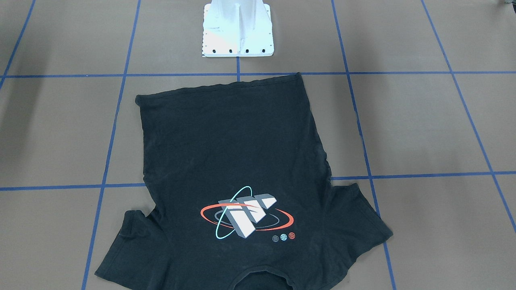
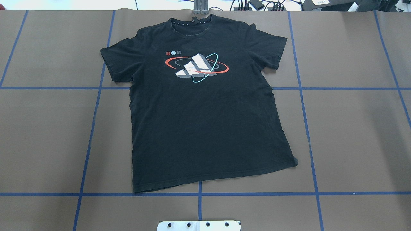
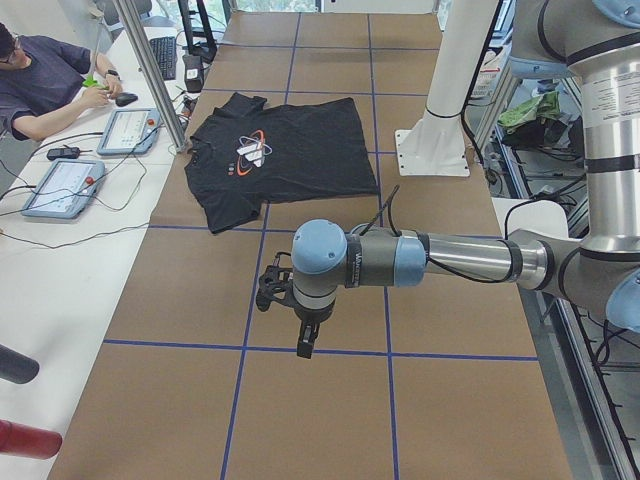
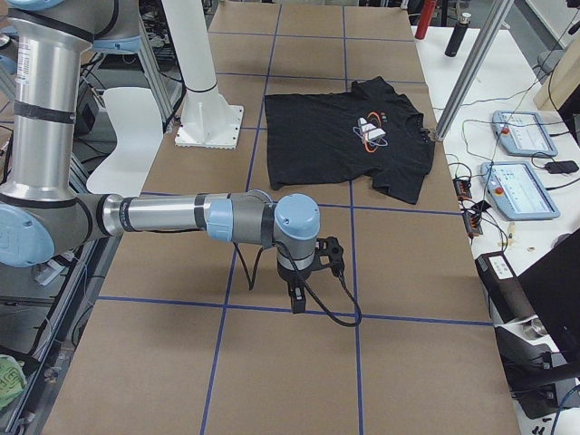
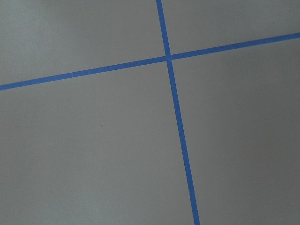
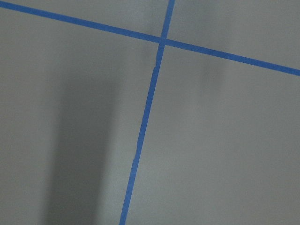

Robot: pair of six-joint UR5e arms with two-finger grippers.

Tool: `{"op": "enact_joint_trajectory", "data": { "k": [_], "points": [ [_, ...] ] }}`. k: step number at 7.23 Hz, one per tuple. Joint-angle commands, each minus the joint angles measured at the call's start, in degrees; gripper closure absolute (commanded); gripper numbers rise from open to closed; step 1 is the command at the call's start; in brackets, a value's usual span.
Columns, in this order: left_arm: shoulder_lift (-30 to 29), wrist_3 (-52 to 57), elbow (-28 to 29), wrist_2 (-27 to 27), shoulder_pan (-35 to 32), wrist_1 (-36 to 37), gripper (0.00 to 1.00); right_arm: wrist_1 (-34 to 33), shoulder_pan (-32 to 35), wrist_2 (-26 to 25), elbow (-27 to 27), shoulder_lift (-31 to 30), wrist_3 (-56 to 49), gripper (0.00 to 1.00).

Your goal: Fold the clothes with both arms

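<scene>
The black T-shirt lies flat and spread out on the brown table, graphic side up, its collar at the far edge from the robot. It also shows in the front-facing view and in both side views. My left gripper hangs over bare table well away from the shirt, toward the table's left end. My right gripper hangs over bare table toward the right end. I cannot tell whether either is open or shut. Both wrist views show only table and blue tape lines.
The white base pedestal stands at the robot's side of the shirt. Blue tape lines grid the table. An operator sits beyond the far edge by control tablets and a metal post.
</scene>
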Motion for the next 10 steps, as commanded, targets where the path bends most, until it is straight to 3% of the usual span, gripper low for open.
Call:
{"op": "enact_joint_trajectory", "data": {
  "k": [1, 4, 7, 9, 10],
  "points": [
    [0.1, 0.1, -0.2, -0.1, 0.0, 0.0, 0.00, 0.0, 0.0, 0.0, 0.2, 0.0, 0.0, 0.00],
    [-0.3, 0.1, -0.9, -0.1, 0.3, -2.5, 0.00, 1.0, -0.1, 0.1, 0.5, 0.8, -0.1, 0.00],
    [-3.9, -0.4, -0.5, -0.1, 0.3, -12.1, 0.00, 8.2, -0.4, 0.2, 0.1, 1.0, 0.5, 0.00],
    [-7.5, -0.4, 0.0, 0.0, 0.5, -16.0, 0.00, 10.0, -2.5, 0.3, -2.1, 4.9, 1.2, 0.00],
    [-8.0, -0.6, 0.3, -0.1, 0.9, -21.5, 0.00, 10.2, -4.8, 0.9, -3.4, 6.6, 1.8, 0.00]
  ]
}}
